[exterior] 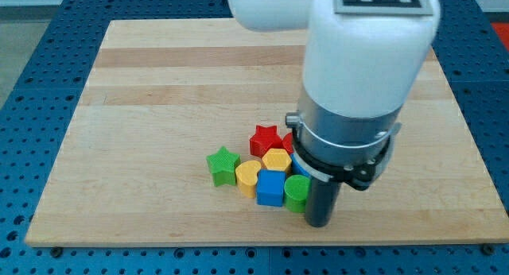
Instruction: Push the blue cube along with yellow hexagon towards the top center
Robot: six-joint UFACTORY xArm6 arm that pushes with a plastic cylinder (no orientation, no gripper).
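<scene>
The blue cube (pixel 270 187) sits in a tight cluster of blocks near the board's bottom centre. The yellow hexagon (pixel 277 159) lies just above it, touching it. My tip (pixel 319 222) is at the lower right of the cluster, right beside a green cylinder (pixel 297 192) and slightly below and to the right of the blue cube. The arm's white and dark body hides part of the cluster's right side.
A red star (pixel 266 138) lies above the yellow hexagon. A green star (pixel 223 165) is at the cluster's left. A yellow block (pixel 247 176), rounded in shape, sits left of the blue cube. The wooden board (pixel 159 84) rests on a blue perforated table.
</scene>
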